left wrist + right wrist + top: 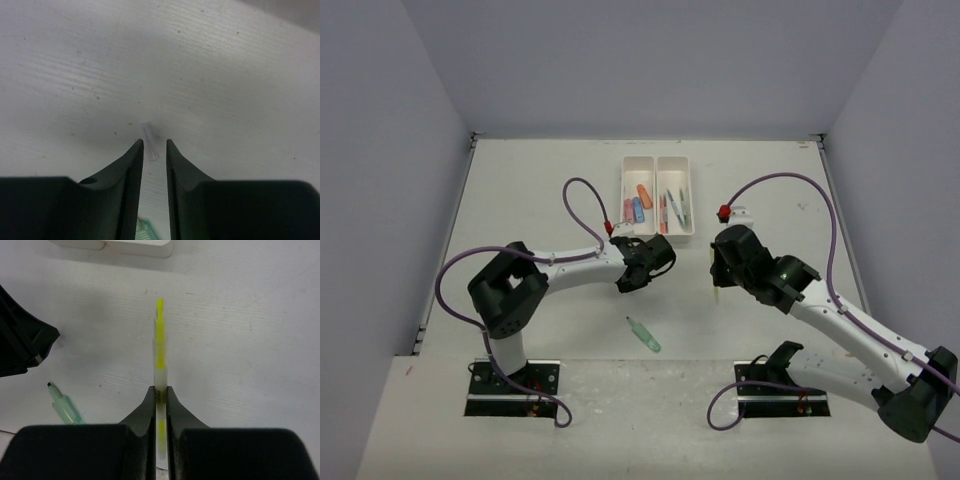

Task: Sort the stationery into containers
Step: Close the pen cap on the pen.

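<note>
From above, the white tray [656, 180] sits at twelve o'clock holding sorted pieces, and a green marker [643, 333] lies at six. In the left wrist view, the left gripper [154, 142] has its jaws narrowly apart around a thin clear stick [147, 135]; I cannot tell whether it is gripped. In the right wrist view, the right gripper [160, 389] clamps a yellow pen [160, 335] pointing to twelve.

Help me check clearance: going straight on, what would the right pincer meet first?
Likely the bare table top, with the held thin yellow pen touching first; depth unclear.
</note>
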`<state>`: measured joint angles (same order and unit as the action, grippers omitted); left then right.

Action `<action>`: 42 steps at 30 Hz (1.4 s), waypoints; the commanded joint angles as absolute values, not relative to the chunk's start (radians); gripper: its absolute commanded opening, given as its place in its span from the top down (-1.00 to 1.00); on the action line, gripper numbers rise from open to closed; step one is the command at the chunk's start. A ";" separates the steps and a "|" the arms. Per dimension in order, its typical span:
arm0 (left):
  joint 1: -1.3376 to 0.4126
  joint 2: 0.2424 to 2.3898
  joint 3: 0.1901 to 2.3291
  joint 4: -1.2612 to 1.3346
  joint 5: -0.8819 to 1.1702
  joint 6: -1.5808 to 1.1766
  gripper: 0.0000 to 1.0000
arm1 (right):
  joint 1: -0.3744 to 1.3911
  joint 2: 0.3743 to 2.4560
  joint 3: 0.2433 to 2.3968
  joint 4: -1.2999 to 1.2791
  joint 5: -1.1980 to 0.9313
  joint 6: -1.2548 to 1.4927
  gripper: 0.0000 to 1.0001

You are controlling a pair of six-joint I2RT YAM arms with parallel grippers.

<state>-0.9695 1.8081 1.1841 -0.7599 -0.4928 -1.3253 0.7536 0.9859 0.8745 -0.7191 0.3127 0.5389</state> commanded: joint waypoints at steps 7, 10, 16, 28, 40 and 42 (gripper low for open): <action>-0.962 1.803 1.118 -0.692 -0.479 -1.353 0.56 | 0.755 0.988 0.879 -0.712 0.310 0.523 1.00; -0.962 1.814 1.108 -0.666 -0.453 -1.344 0.67 | 0.755 0.992 0.882 -0.712 0.311 0.523 1.00; -0.958 1.813 1.088 -0.644 -0.439 -1.339 1.00 | 0.756 0.979 0.870 -0.669 0.255 0.513 1.00; -0.957 1.220 0.788 0.042 -0.351 -0.858 1.00 | 0.756 0.856 0.487 0.215 -0.574 0.702 1.00; -0.957 0.906 0.481 0.729 -0.082 -0.717 1.00 | 0.854 0.821 0.519 0.439 -0.525 0.780 1.00; -0.958 0.910 0.472 0.752 -0.065 -0.722 1.00 | 0.854 0.798 0.520 0.411 -0.464 0.777 1.00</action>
<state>-0.9623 0.9001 0.4926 0.5679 -0.1463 -0.7631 0.8445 0.8490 0.4725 0.3682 -0.5537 0.7781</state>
